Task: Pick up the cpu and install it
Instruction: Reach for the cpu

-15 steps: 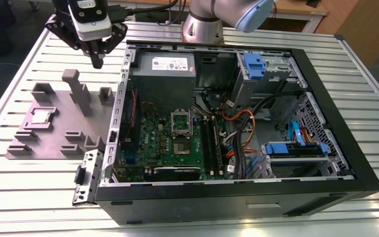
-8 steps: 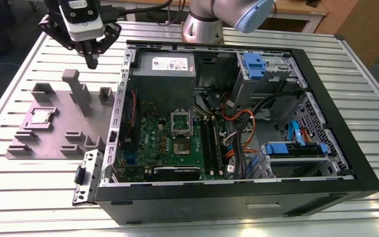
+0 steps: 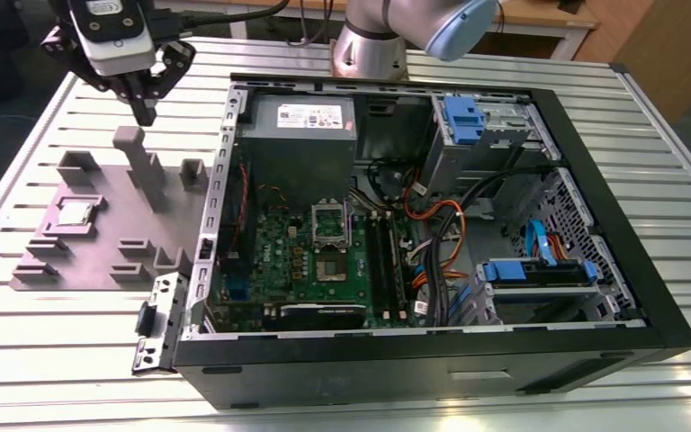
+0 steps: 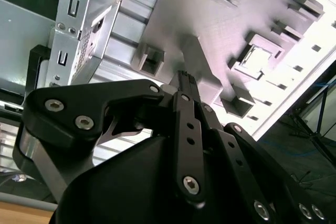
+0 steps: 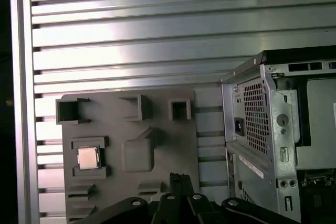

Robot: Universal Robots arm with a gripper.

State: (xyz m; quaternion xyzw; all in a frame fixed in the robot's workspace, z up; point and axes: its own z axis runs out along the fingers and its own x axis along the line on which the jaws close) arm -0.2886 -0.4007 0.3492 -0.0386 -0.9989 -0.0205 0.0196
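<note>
Slatted metal table (image 3: 58, 342) carries a gray tray (image 3: 112, 229) beside the open computer case (image 3: 442, 360); the cpu (image 3: 76, 213) lies flat in a tray pocket. Your gripper (image 3: 144, 115) hovers over the tray's tall post (image 3: 141, 171), fingers together, empty. Centre squarely over the cpu and take it by its edges, level.

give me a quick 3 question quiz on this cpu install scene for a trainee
1. True or false: the cpu lies inside the computer case.
2. The gripper hangs above: A the gray holder tray, B the computer case, C the blue drive cage.
3. In the exterior view, on which side of the computer case is the gray holder tray?

Key: 1 false, it sits in a recess of the tray; 2 A; 3 the exterior view's left.
</note>
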